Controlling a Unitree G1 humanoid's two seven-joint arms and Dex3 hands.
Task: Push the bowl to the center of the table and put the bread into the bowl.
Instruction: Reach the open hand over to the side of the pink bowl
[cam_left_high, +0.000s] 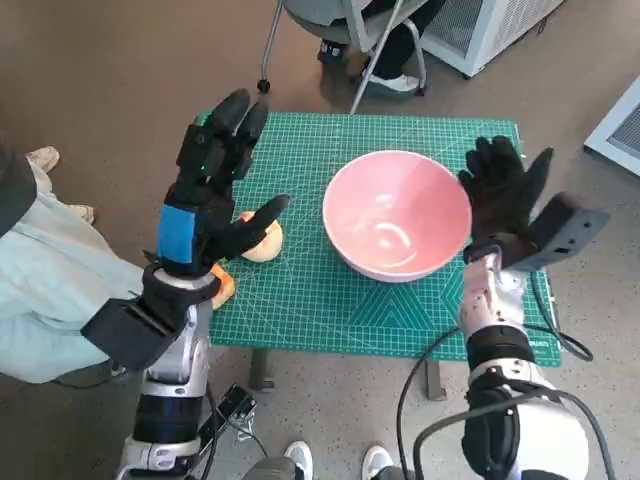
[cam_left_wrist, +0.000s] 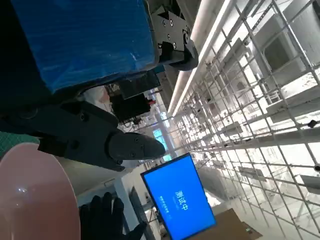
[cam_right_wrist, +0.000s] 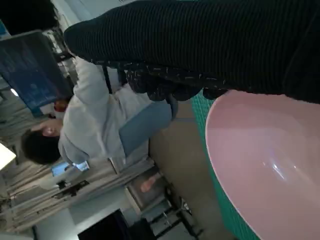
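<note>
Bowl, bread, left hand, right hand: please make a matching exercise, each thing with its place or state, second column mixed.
Things:
1. bowl
2. bread
3. left hand
4. right hand

Places or states:
A. gloved, open, at the bowl's right rim
B. pink, empty, on the green mat
C. blue-taped, open, raised above the mat's left part
D. pale brown, on the mat left of the bowl

Pairs: 1-B, 2-D, 3-C, 4-A

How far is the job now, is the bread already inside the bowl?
Not yet. The pink bowl sits near the mat's middle, still empty. The bread lies on the mat under the open left hand. The right hand is open beside the bowl's rim. Grasping and placing remain.
</note>
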